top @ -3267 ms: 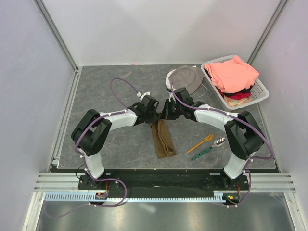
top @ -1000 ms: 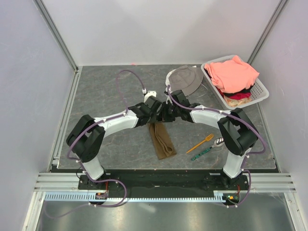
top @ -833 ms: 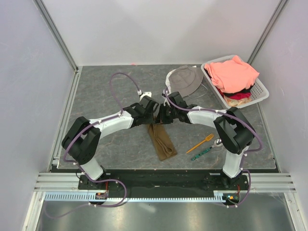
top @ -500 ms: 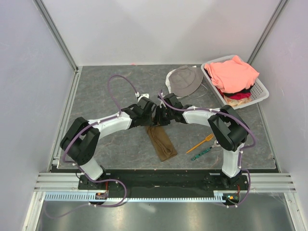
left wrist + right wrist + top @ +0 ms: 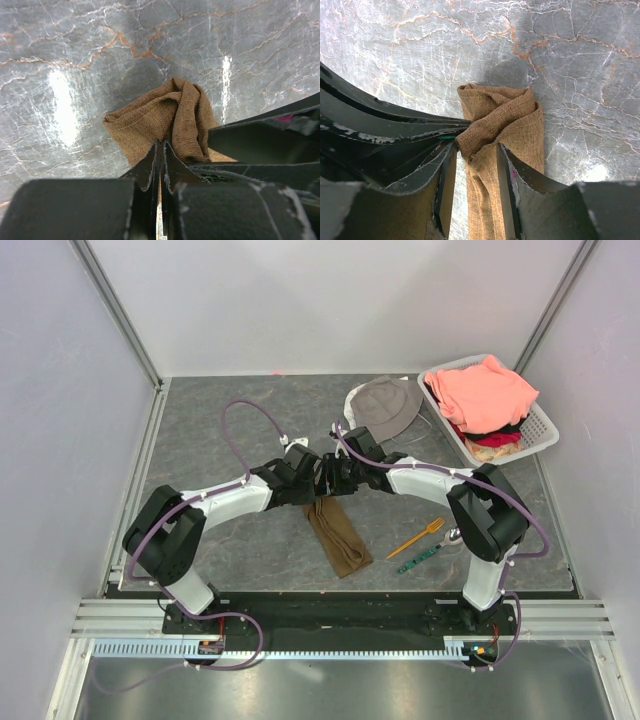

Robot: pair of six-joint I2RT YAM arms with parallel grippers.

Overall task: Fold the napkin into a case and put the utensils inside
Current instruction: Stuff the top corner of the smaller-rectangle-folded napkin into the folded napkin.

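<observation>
The napkin (image 5: pixel 338 536) lies as a narrow brown folded strip at the table's middle, slanting toward the near right. Both grippers meet at its far end. My left gripper (image 5: pixel 318 484) is shut, pinching a thin edge of the cloth (image 5: pixel 155 115) between its tips (image 5: pixel 161 144). My right gripper (image 5: pixel 336 480) holds a bunched fold of the napkin (image 5: pixel 515 125) between its fingers (image 5: pixel 475 147), which stand part open. The orange fork (image 5: pixel 417 538) and the green patterned utensil (image 5: pixel 420 558) lie on the table to the right of the napkin, untouched.
A grey bucket hat (image 5: pixel 385 408) lies just behind the right gripper. A white basket (image 5: pixel 541 422) with salmon-pink clothes (image 5: pixel 485 390) stands at the back right. Each gripper's dark fingers show in the other's wrist view.
Both grippers have moved left and slightly to the front, still at the napkin's far end. That end was dragged left with them, so the strip now slants more. The utensils have not moved.
</observation>
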